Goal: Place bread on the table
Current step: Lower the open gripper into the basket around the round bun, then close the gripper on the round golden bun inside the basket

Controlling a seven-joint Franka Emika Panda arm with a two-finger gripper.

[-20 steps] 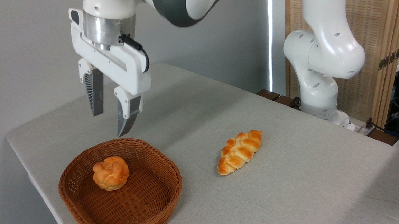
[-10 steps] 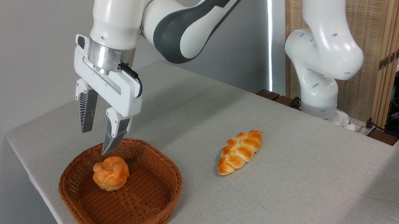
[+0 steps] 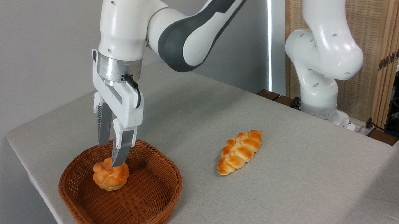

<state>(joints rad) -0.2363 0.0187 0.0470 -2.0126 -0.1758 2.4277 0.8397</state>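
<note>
Hanging over the basket (image 3: 122, 206), the pincer (image 3: 109, 155) is showing a wide gap between its fingers, front tip just above the bread (image 3: 110, 174) lying inside. Braided loaf (image 3: 240, 151) is resting well apart on the grey worktop (image 3: 294, 189).
</note>
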